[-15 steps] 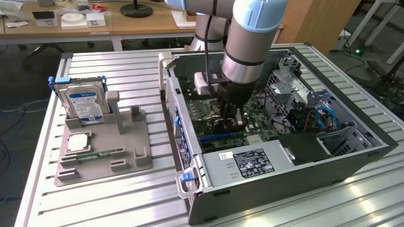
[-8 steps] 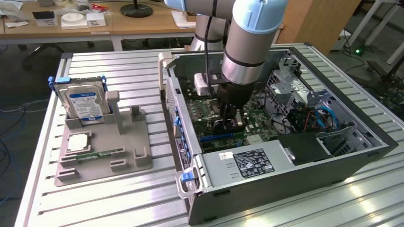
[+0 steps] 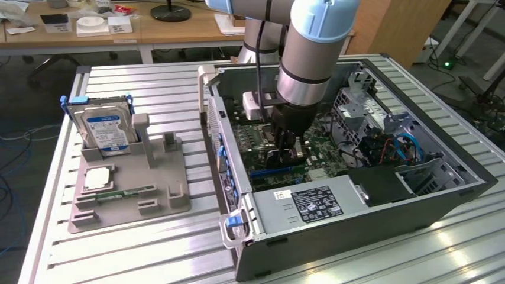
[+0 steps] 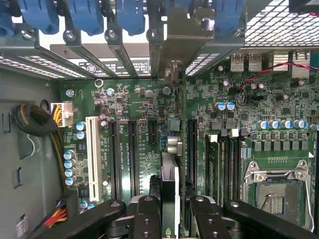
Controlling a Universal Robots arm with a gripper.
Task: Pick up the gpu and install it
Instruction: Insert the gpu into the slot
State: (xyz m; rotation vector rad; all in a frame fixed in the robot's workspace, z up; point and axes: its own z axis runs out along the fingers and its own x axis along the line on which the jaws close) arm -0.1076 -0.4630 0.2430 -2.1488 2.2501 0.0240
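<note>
The gpu (image 4: 170, 184) shows edge-on as a thin dark card running over the green motherboard (image 4: 129, 109), between the long black expansion slots. Its metal end bracket (image 4: 184, 30) lies by the rear slot openings under the blue latches. My gripper (image 4: 170, 219) is shut on the card, with one black finger (image 4: 145, 219) on each side of it. In the exterior view the gripper (image 3: 285, 151) reaches down inside the open computer case (image 3: 442, 195), holding the gpu (image 3: 284, 160) low over the motherboard (image 3: 316, 148). I cannot tell whether the card's edge sits in a slot.
A grey fixture tray (image 3: 158, 204) at the exterior view's left holds an upright silver hard drive (image 3: 106, 130), a square chip (image 3: 96, 177) and a green memory stick (image 3: 118, 194). The power supply (image 3: 311, 207) fills the case's near corner. Cables (image 3: 402, 148) and drive bays crowd the case's right side.
</note>
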